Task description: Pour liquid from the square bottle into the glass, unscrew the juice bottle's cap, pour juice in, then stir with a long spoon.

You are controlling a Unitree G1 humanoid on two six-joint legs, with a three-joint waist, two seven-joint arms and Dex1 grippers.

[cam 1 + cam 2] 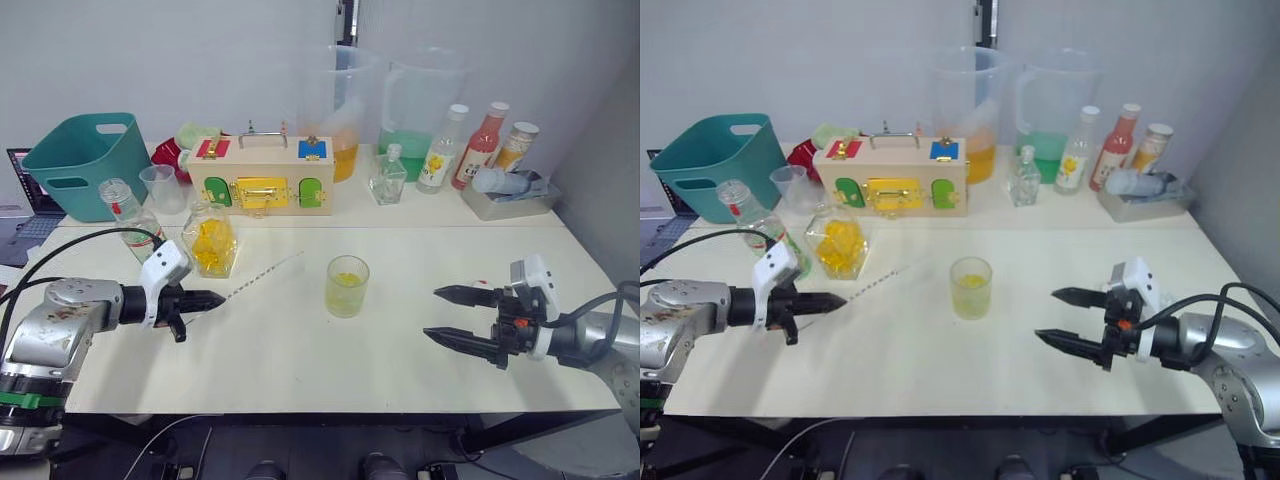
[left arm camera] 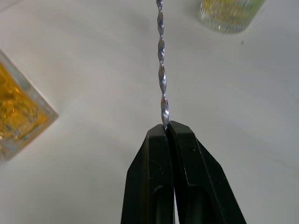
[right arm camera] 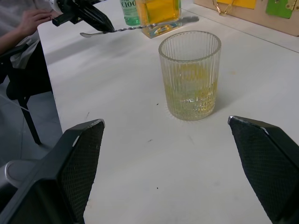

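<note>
While your left gripper (image 1: pixel 212 298) sits low over the white table (image 1: pixel 300 360), its two black fingers are pinched tight partway along the long spoon (image 1: pixel 262 274), and in the left wrist view you can see the twisted silver shaft running straight out from between the closed tips. The spoon stretches from that grip toward the middle of the table, its far end pointing in the direction of the glass (image 1: pixel 347 286) but stopping well short of it.

Your glass stands upright near the centre of the table, ribbed and clear, with yellowish liquid (image 3: pixel 191 100) filling it about halfway. Nothing is touching it.

Over on the other side, your right gripper (image 1: pixel 462 317) hangs above the table with its fingers spread wide apart, holding nothing; the right wrist view looks between them straight at the glass.

Just behind your left gripper stands the square bottle (image 1: pixel 211 240), yellow inside, upright. Beside it, further to your left, stands the juice bottle (image 1: pixel 128 213) with its green-and-white label; whether its cap is on I cannot tell. A wooden latch box (image 1: pixel 261 177) sits behind them, with a teal basket (image 1: pixel 85 160) off to the left.
</note>
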